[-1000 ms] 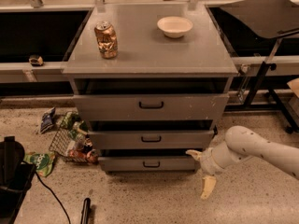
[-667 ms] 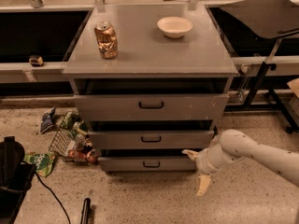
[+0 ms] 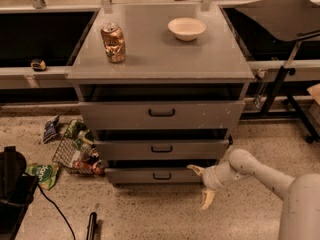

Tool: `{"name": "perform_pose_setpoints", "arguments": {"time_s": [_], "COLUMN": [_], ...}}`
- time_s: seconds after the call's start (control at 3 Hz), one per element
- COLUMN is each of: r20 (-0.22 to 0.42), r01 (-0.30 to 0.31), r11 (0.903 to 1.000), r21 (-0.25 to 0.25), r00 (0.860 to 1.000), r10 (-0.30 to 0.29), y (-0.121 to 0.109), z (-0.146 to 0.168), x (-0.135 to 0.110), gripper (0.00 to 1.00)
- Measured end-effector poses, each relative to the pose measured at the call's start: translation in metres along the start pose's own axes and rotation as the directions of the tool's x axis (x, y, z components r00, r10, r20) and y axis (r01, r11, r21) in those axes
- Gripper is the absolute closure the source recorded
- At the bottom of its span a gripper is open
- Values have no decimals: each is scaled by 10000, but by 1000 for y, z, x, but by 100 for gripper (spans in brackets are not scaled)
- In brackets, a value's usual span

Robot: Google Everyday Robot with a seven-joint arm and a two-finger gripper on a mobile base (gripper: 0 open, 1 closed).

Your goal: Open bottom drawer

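The bottom drawer [image 3: 150, 176] is the lowest, narrowest grey front of the cabinet, with a small black loop handle [image 3: 161, 176]. It stands slightly out from the cabinet body. My gripper [image 3: 201, 186] is low on the right, just off the drawer's right end, about 80 px right of the handle. Its two pale fingers are spread apart, one finger [image 3: 196, 169] near the drawer front and the other [image 3: 206, 199] pointing down at the floor. It holds nothing.
Mid drawer [image 3: 161, 149] and tall top drawer [image 3: 161, 114] sit above. A can [image 3: 114, 43] and a white bowl [image 3: 186, 28] stand on the cabinet top. Wire basket with trash [image 3: 75, 151] lies left on the floor, black gear [image 3: 12, 184] at far left.
My gripper has moved down and left toward the bottom drawer's right end. The drawers have not visibly moved.
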State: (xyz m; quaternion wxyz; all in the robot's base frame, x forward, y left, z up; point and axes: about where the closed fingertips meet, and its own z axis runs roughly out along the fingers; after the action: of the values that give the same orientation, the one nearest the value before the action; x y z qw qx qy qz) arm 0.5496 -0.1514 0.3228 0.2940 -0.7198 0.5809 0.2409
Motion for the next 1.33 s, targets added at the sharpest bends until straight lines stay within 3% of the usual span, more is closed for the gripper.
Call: {"name": "perform_pose_setpoints", "arguments": {"time_s": [0.33, 0.67, 1.0, 1.33], "r20": [528, 458, 280, 28], "r01": [-22, -109, -210, -241], "r11": [10000, 9999, 9992, 9941], "r21": [-97, -57, 331, 1056], "r00": [9986, 9989, 9994, 9997], "r10": [27, 111, 201, 239], "y": [2, -3, -23, -44], "z": [28, 49, 67, 78], "x": [20, 30, 42, 54], "gripper": [0, 0, 0, 0]}}
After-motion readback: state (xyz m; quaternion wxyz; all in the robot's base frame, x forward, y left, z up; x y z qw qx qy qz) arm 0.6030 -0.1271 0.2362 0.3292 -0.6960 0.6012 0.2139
